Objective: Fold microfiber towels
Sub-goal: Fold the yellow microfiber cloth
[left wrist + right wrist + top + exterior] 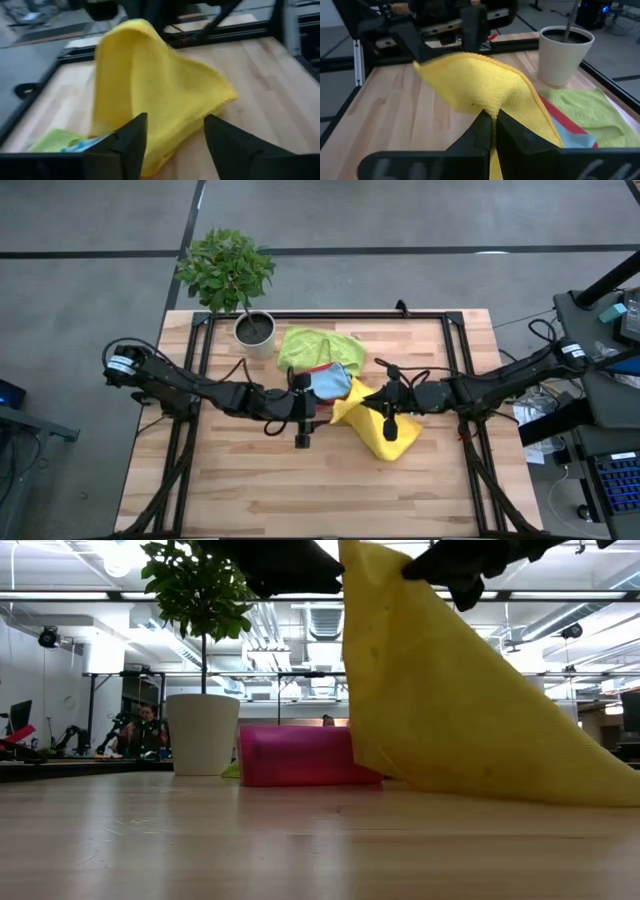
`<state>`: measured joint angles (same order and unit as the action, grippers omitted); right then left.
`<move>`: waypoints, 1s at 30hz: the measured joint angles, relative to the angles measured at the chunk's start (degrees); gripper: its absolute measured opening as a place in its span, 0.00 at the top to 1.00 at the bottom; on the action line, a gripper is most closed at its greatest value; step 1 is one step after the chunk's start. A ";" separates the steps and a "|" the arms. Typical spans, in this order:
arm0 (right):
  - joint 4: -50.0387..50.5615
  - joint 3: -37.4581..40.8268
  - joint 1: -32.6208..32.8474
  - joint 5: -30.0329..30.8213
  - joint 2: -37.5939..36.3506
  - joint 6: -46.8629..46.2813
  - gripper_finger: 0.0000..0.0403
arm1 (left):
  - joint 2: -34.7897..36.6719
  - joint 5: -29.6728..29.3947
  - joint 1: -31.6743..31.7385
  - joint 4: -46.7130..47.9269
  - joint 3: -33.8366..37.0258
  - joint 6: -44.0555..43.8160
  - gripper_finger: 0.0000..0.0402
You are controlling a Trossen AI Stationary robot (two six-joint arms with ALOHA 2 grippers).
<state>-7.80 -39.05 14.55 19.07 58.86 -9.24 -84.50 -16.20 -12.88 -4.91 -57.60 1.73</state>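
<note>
My right gripper [375, 405] is shut on a yellow towel [385, 430] near the table's middle. The towel rises to a peak under the gripper [455, 575] and slopes down to the table [480, 740]. My left gripper [175, 137] is open and empty just left of the towel [318, 412], with its fingers facing it. A lime green towel [318, 345] and a teal-blue towel [335, 382] lie behind with a red towel [300, 755]. No other towels are in sight. My right gripper pinches a raised fold or edge of the yellow towel [492, 107] between its two fingers; one layer or several, I cannot tell. The fingers come nearly level from the table's right. The held part is lifted, and the towel hangs slack with its lower end [560, 785] on the table.
A white pot [255, 330] with a green plant [225, 268] stands at the far left. A black frame [330, 317] runs along the table's far edge and sides. Bare wood [320, 490] lies toward the near edge. A person [148, 730] sits in the room beyond.
</note>
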 joint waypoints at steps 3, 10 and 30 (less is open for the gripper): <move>-0.24 0.00 -0.03 0.04 1.04 -0.73 0.98 | -0.34 -1.14 -0.01 -0.53 -0.03 -0.02 0.49; -1.82 0.00 -0.07 0.70 2.13 -2.96 0.98 | -3.99 3.90 -0.35 -1.07 -0.06 0.14 0.44; -3.20 0.00 -0.07 3.48 2.18 -3.81 0.98 | -8.12 -1.70 -0.33 -14.49 -0.57 7.56 0.95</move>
<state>-11.00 -39.05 14.48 22.55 61.04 -13.05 -92.62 -17.90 -13.21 -19.40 -58.17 9.28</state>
